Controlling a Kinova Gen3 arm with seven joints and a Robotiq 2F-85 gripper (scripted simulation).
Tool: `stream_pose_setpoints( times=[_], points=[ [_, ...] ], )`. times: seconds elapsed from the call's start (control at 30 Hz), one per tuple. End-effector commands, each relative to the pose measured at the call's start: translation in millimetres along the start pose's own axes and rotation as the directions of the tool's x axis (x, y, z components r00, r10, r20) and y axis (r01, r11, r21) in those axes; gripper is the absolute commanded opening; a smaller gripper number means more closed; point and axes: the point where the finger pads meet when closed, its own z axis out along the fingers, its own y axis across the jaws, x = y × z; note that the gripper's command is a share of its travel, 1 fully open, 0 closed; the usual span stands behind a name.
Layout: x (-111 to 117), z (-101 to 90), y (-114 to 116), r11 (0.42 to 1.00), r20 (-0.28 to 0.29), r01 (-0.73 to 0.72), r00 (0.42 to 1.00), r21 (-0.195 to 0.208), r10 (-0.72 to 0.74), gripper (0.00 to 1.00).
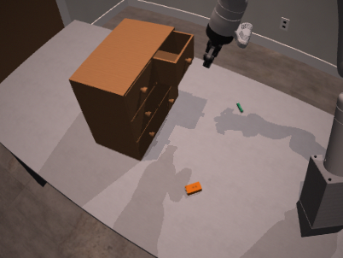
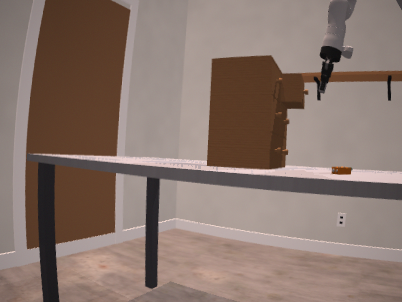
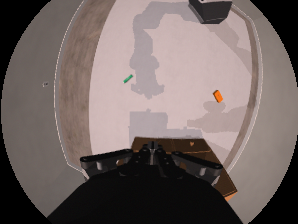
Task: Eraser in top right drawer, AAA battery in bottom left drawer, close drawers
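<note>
Hanging high above the table point(image 1: 252, 205) point(image 2: 125, 167) point(image 3: 180, 75), just out from the open right drawer of the top row point(image 1: 183, 64) point(image 2: 294, 91) point(image 3: 142, 142), the hand point(image 1: 207, 65) point(image 2: 322, 91) point(image 3: 152, 147) has its fingers closed narrow on nothing. What I take for the eraser, an orange block point(image 1: 194, 188) point(image 2: 342, 170) point(image 3: 218, 96), lies flat on the table, well below the hand and a long way toward the near side from it, a touch to the left as I look down from above. Its long axis runs mostly left to right, the right end angled slightly far. If that is what the arm goes for next, I'd say it must travel near and down, open, and turn so the fingers close across the block's shorter width. The green AAA battery point(image 1: 240, 108) point(image 3: 128, 79) lies closer to the hand, to the right and a bit near. I'd keep the hand high at first; a low sweep might knock the drawer or shift the chest point(image 1: 119, 51) point(image 2: 240, 110) point(image 3: 220, 182).
</note>
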Motion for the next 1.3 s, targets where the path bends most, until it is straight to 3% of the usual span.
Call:
stream_pose_setpoints(
  times=[0.0, 1.27],
  points=[
    [-3.2, 0.7, -0.1, 1.0, 0.001, -0.003, 1.0, 0.001, 0.003, 0.0],
    [-47.3, 13.0, -1.4, 1.0, 0.0, -0.005, 1.0, 0.001, 0.005, 0.0]
  ],
)
